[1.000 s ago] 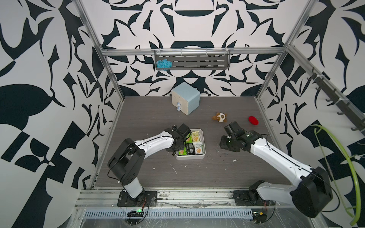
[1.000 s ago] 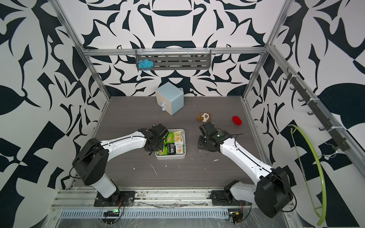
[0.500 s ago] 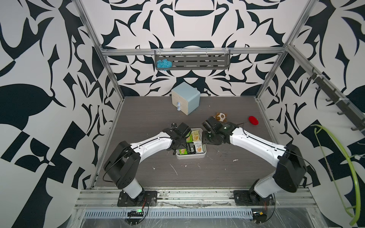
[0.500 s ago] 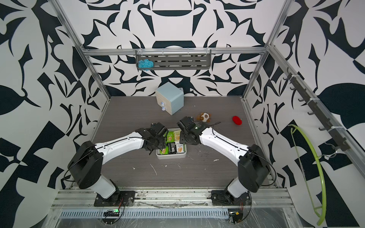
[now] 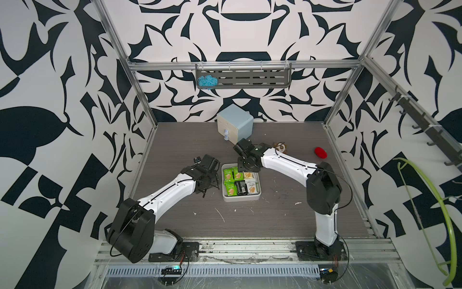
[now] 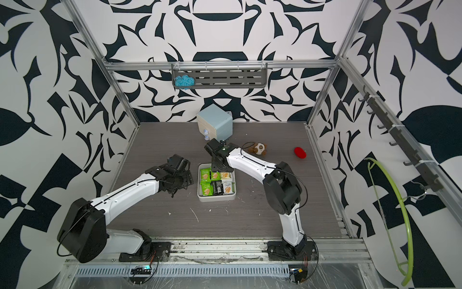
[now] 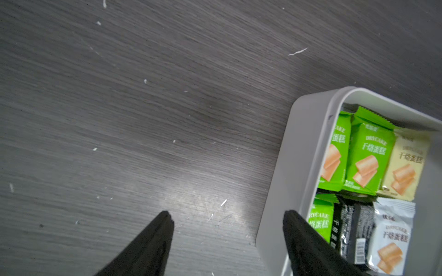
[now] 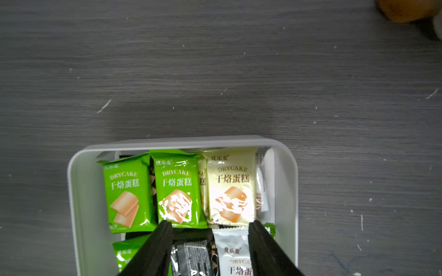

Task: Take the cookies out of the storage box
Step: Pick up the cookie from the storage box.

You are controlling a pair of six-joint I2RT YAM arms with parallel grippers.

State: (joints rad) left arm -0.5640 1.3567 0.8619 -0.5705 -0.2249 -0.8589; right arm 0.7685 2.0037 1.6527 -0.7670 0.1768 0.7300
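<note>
The storage box (image 5: 241, 199), an off-white tray, sits mid-table in both top views (image 6: 216, 197). It holds several cookies (image 5: 240, 181): green, pale yellow, white and black packets (image 8: 177, 188). My right gripper (image 8: 210, 224) hangs open over the box's far half (image 5: 246, 168), with a black and a white packet below the gap and nothing gripped. My left gripper (image 7: 228, 215) is open at the box's left side (image 5: 207, 189). One of its fingers is over the box wall (image 7: 294, 167) and the other over bare table.
A light-blue cube cabinet (image 5: 235, 123) stands at the back, just behind my right wrist. A plush toy (image 5: 281, 148) and a red object (image 5: 320, 153) lie at the back right. A wall shelf holds blue yarn (image 5: 207, 81).
My right arm has swung left from the table right of the box to above the box's far half. My left gripper has opened and shifted to the box's left wall.
</note>
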